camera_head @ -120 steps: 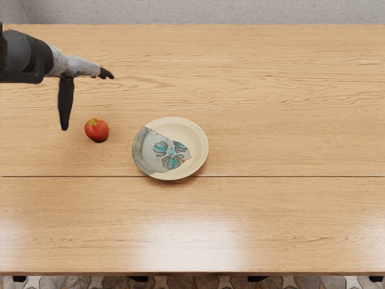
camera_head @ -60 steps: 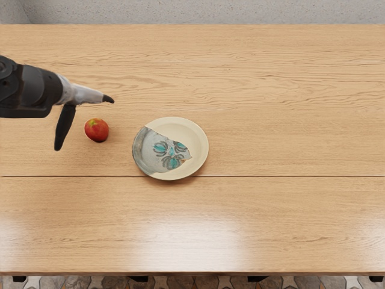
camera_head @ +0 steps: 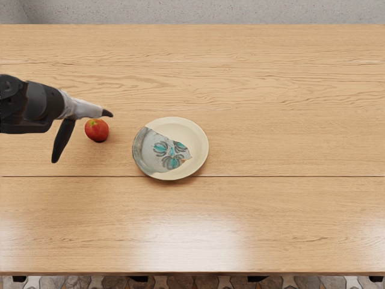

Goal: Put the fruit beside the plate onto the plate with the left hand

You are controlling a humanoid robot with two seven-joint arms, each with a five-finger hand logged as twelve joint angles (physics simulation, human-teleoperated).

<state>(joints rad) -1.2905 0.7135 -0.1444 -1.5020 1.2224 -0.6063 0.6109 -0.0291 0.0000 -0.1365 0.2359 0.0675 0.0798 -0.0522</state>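
Observation:
A small red apple (camera_head: 97,130) lies on the wooden table just left of a cream plate (camera_head: 195,135) with a teal pattern and a grey patch. My left hand (camera_head: 81,129) comes in from the left edge and hovers right beside the apple, on its left. The hand is open: one finger points right just above the apple's top, and the thumb hangs down to the apple's left. Nothing is held. The plate carries nothing.
The wooden table (camera_head: 271,198) spreads wide to the right and front. A seam between boards runs across below the plate. A grey wall strip lines the far edge.
My left hand has come down and toward the front, from behind and left of the apple to right beside it. The apple and the plate have not moved.

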